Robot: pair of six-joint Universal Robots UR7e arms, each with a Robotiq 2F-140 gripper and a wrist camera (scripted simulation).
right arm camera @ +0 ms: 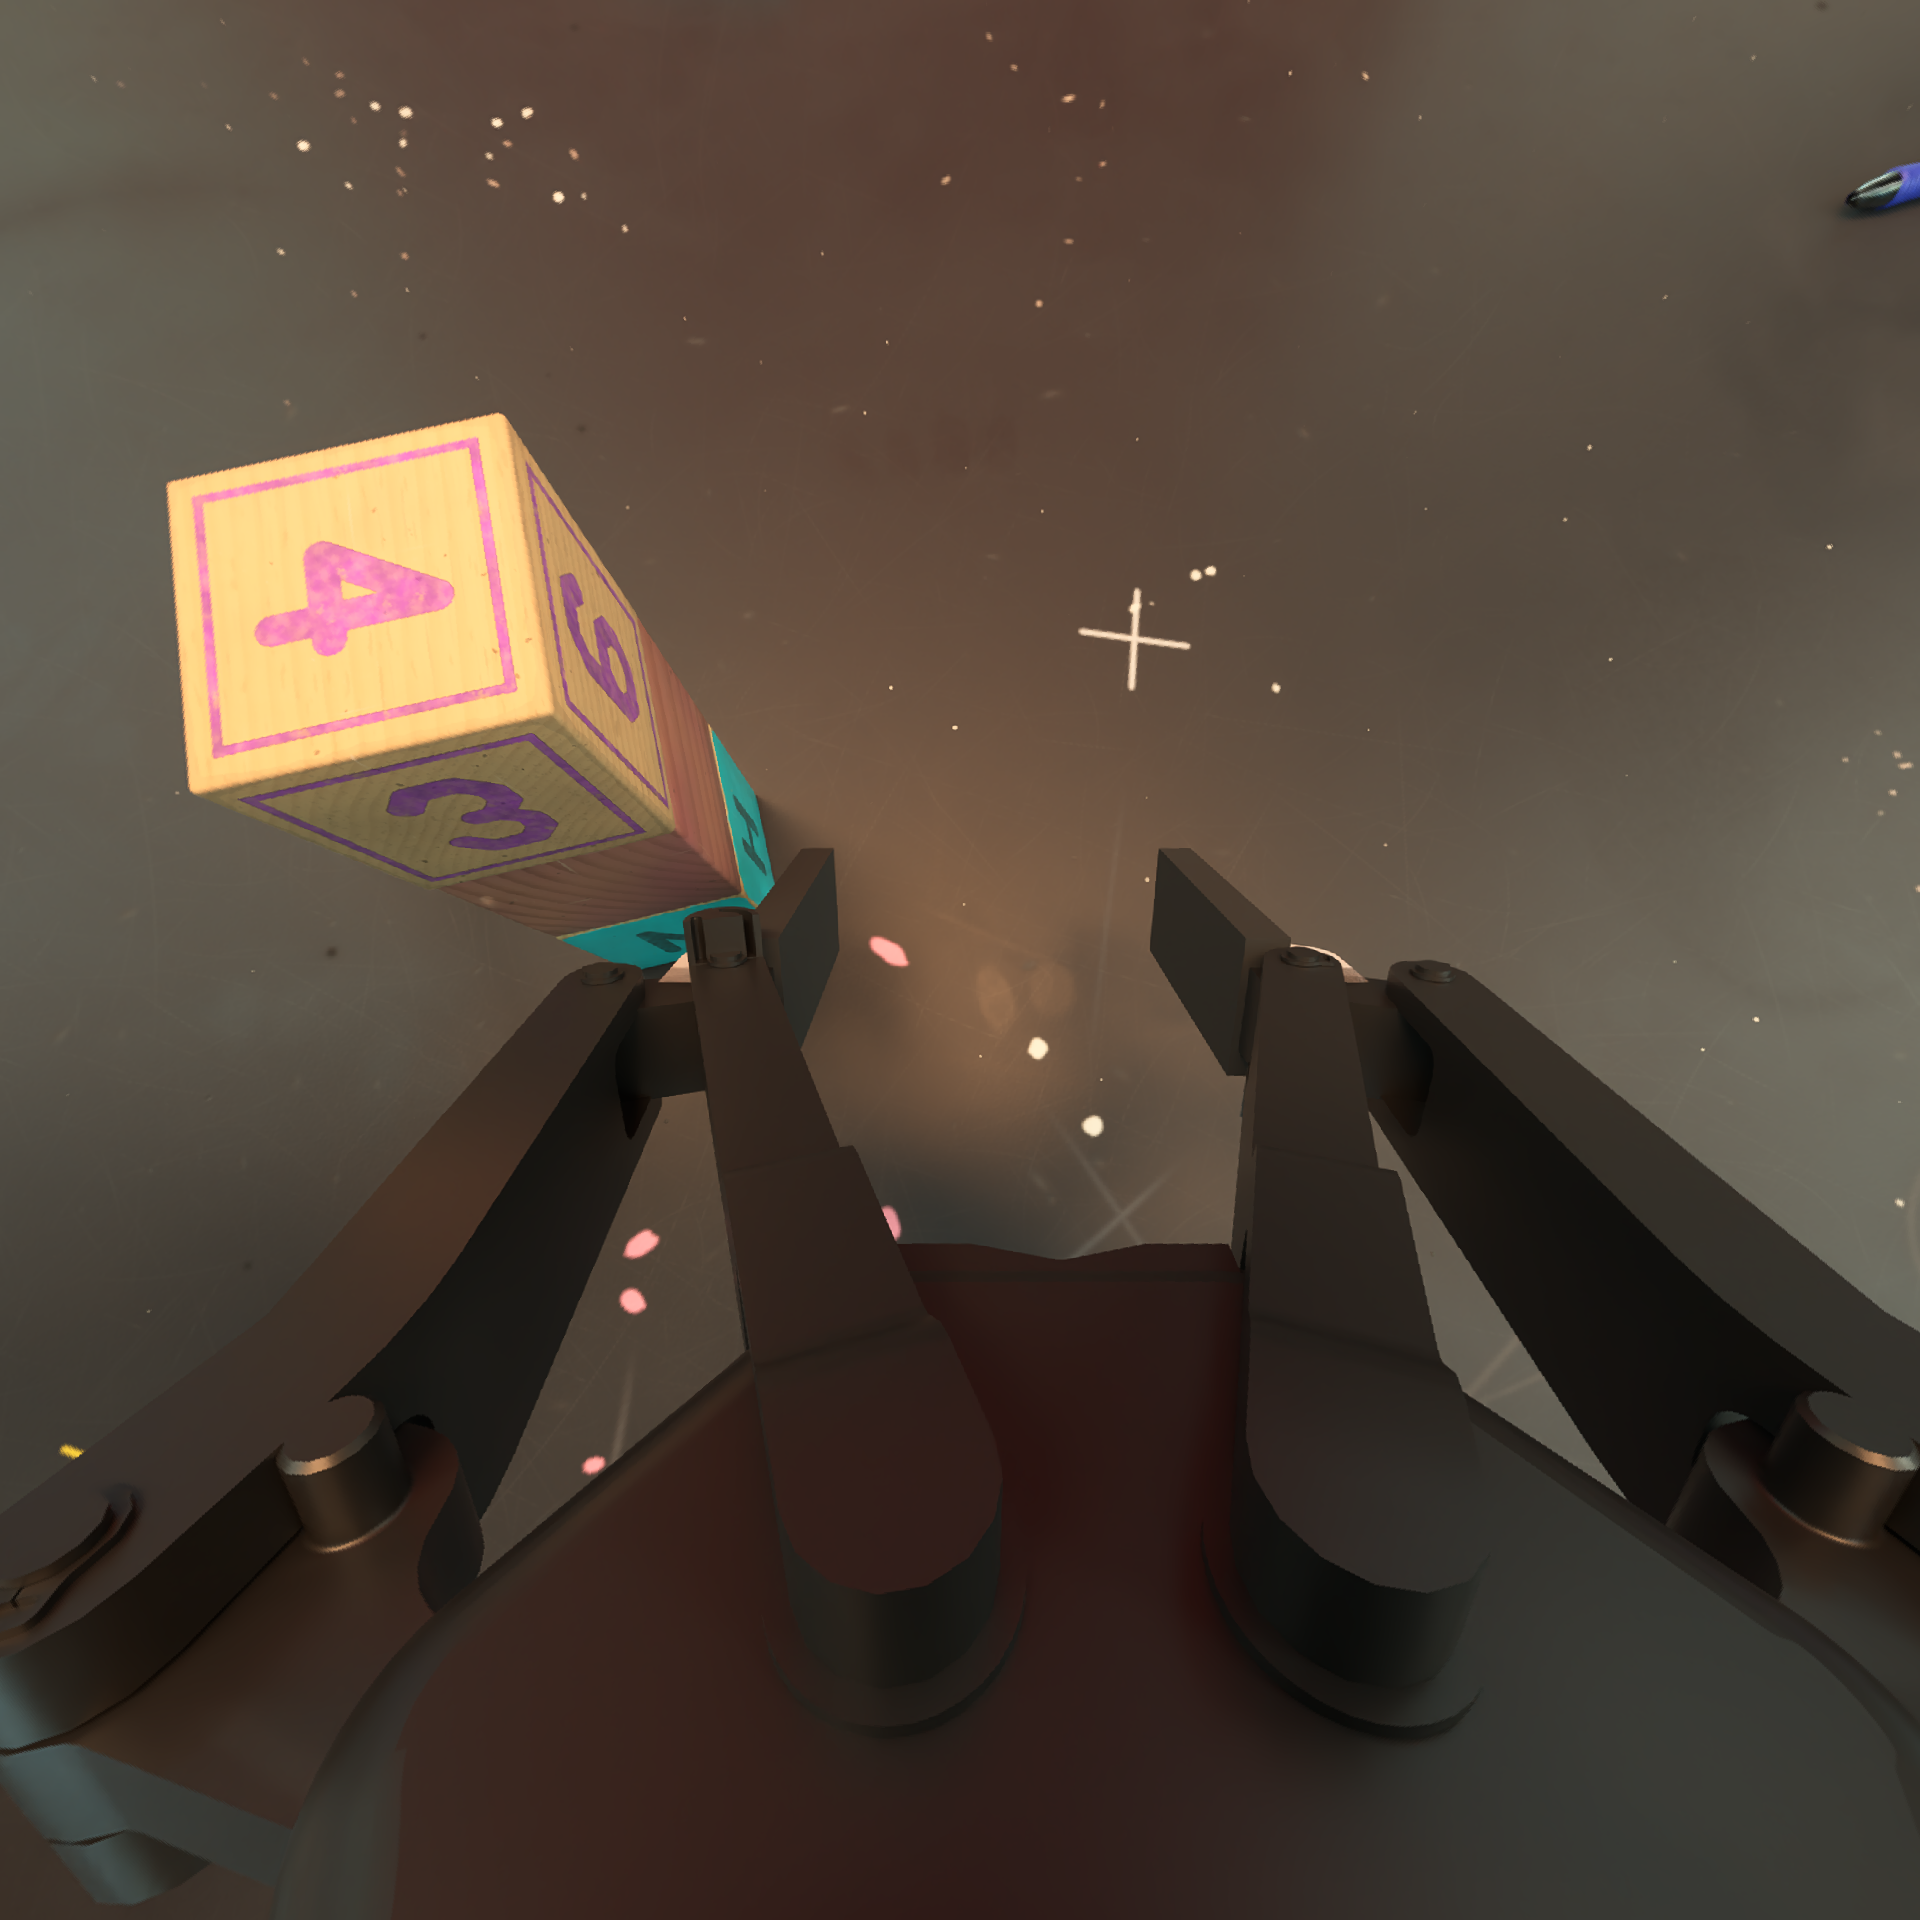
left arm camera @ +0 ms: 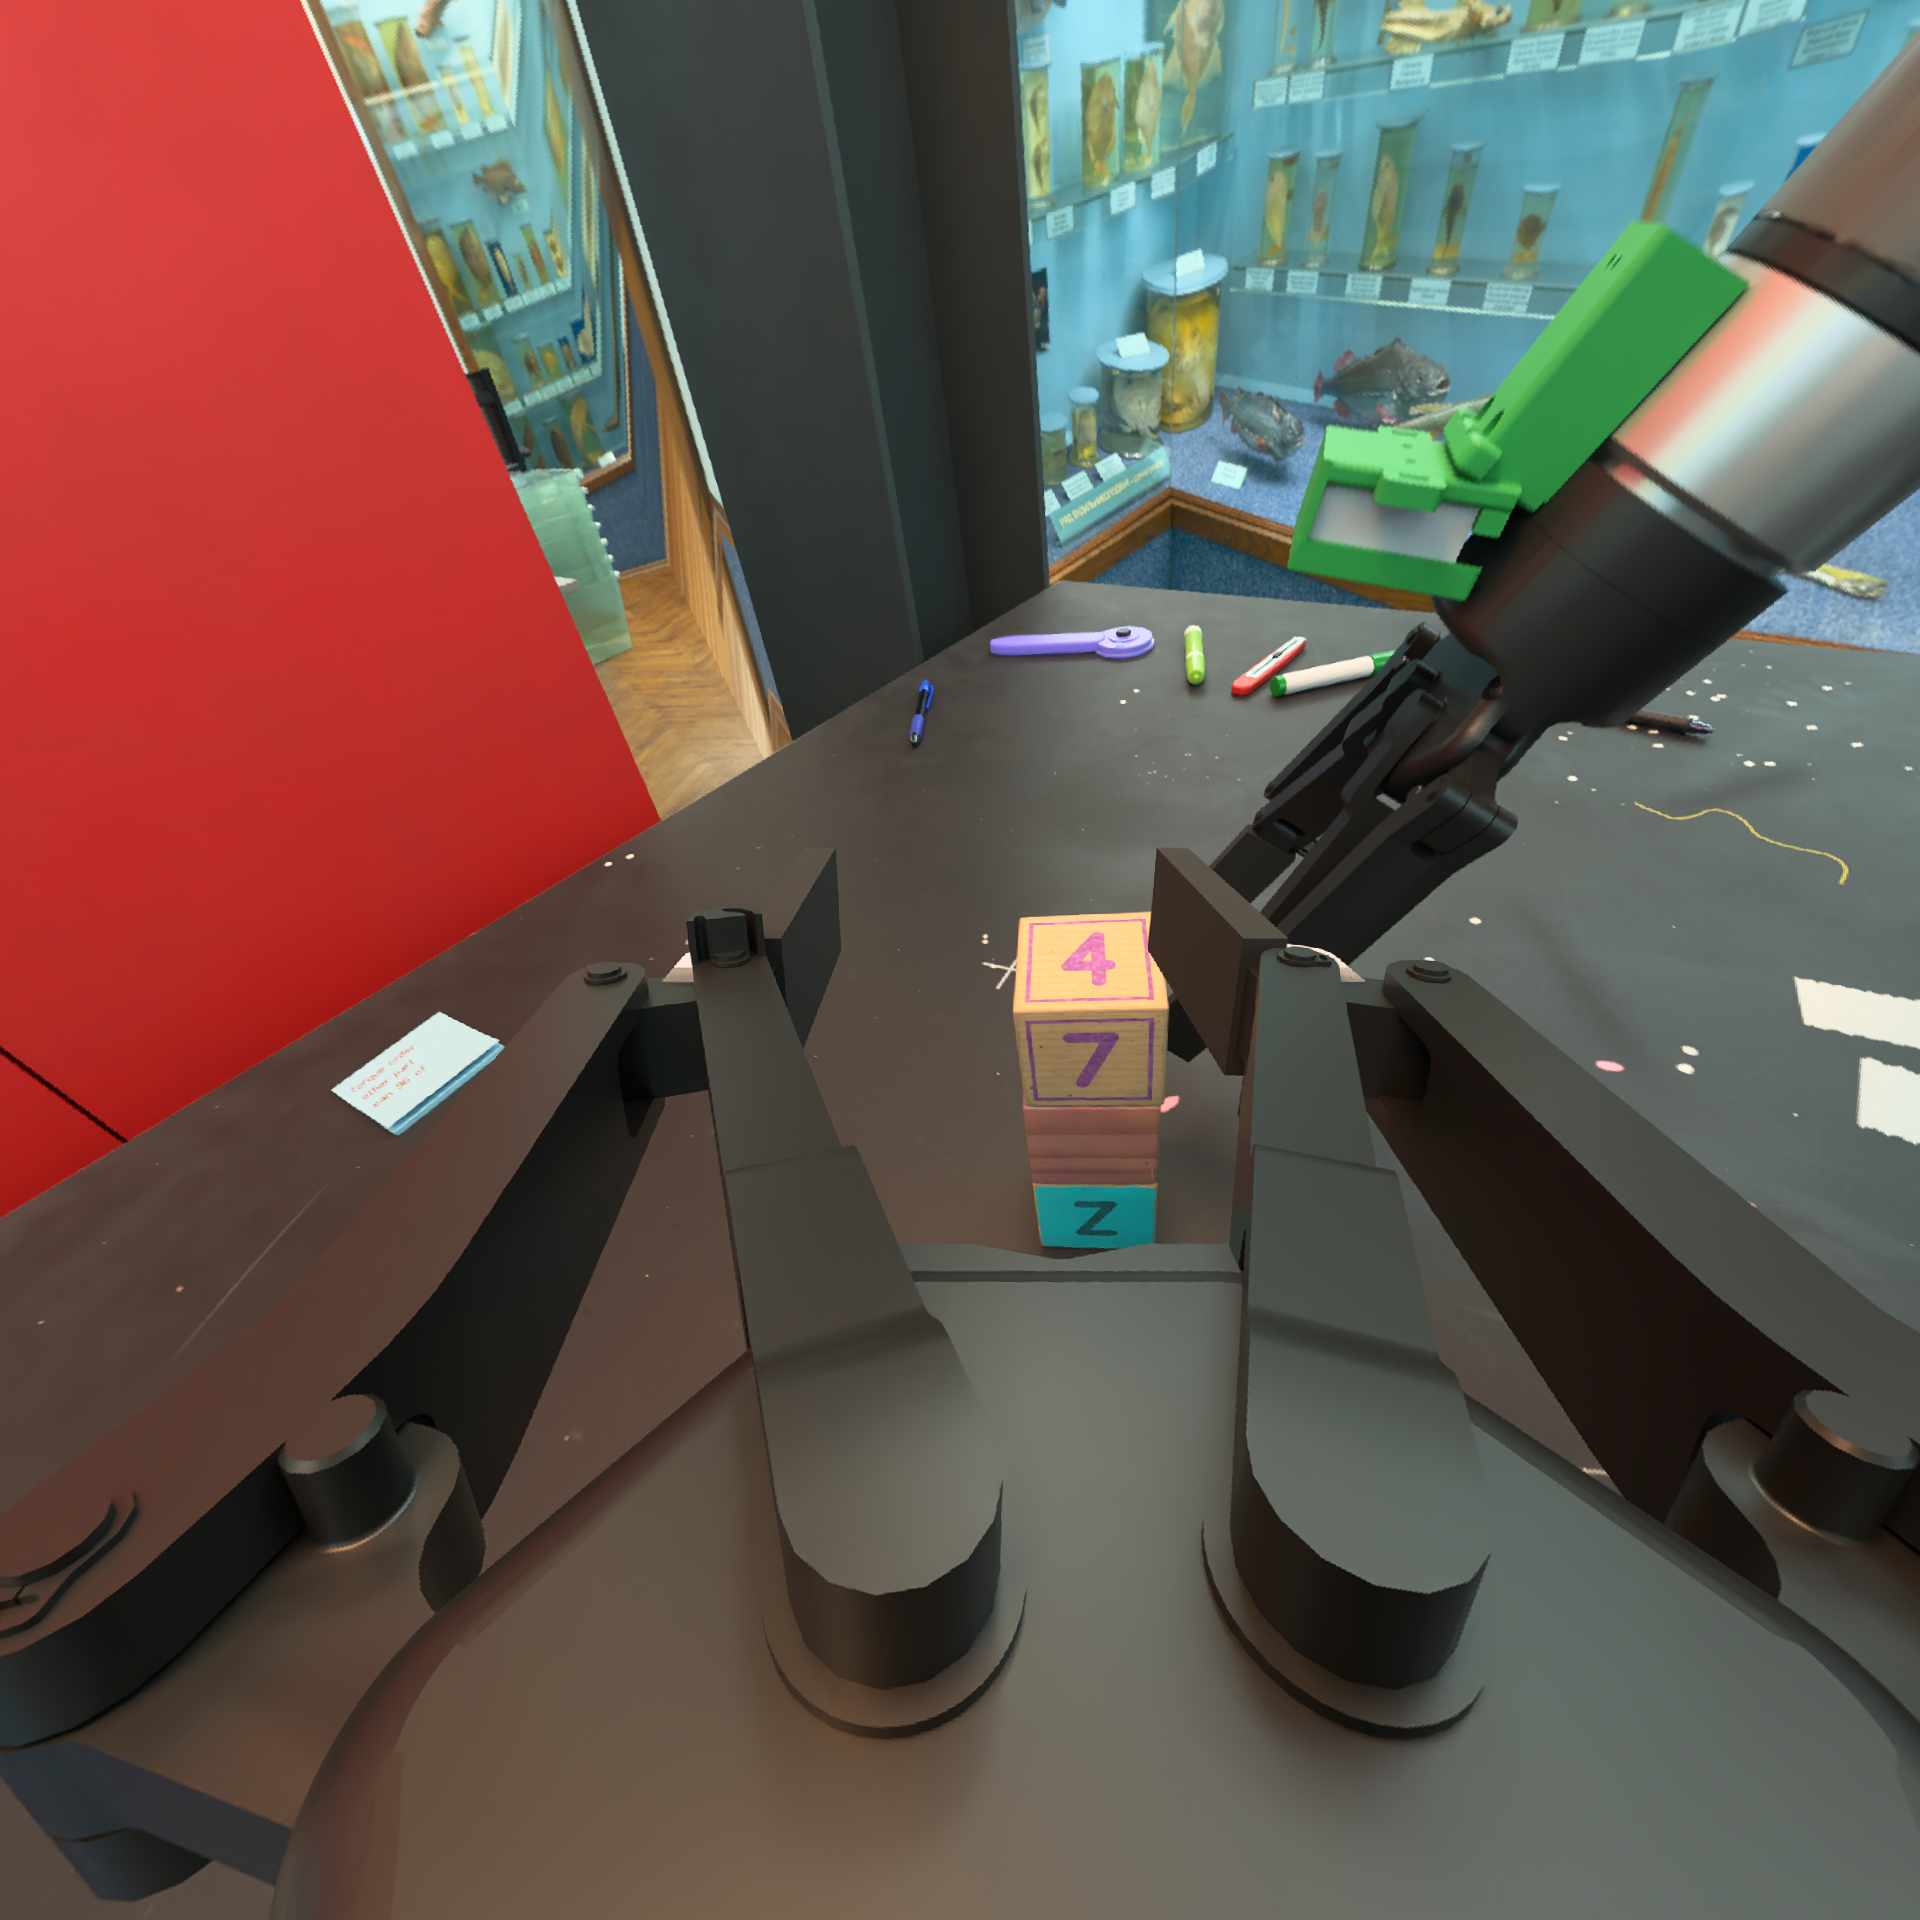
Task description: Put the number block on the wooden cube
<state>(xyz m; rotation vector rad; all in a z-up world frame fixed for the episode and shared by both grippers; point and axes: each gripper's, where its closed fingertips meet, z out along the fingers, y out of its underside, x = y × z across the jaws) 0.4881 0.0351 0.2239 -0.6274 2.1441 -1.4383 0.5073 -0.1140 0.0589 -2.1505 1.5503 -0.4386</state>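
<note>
The number block (left arm camera: pixel 1088 1008), pale wood with purple and pink figures, stands on top of a stack. Under it is the reddish wooden cube (left arm camera: pixel 1091 1143), and under that a teal letter block (left arm camera: pixel 1094 1216). The stack stands upright on the dark table. My left gripper (left arm camera: pixel 997 935) is open and empty, and the stack shows beyond it, near its right finger. My right gripper (left arm camera: pixel 1351 821) reaches down just right of the stack. In the right wrist view the right gripper (right arm camera: pixel 997 935) is open and empty. There the number block (right arm camera: pixel 353 613), wooden cube (right arm camera: pixel 592 883) and teal block (right arm camera: pixel 743 821) lie left of its left finger.
A purple tool (left arm camera: pixel 1070 644), green marker (left arm camera: pixel 1194 655), red pen (left arm camera: pixel 1268 665), white marker (left arm camera: pixel 1330 675) and blue pen (left arm camera: pixel 921 712) lie at the table's far side. A white card (left arm camera: pixel 416 1070) lies left. A yellow string (left arm camera: pixel 1756 831) lies right. A red wall (left arm camera: pixel 260 520) stands left.
</note>
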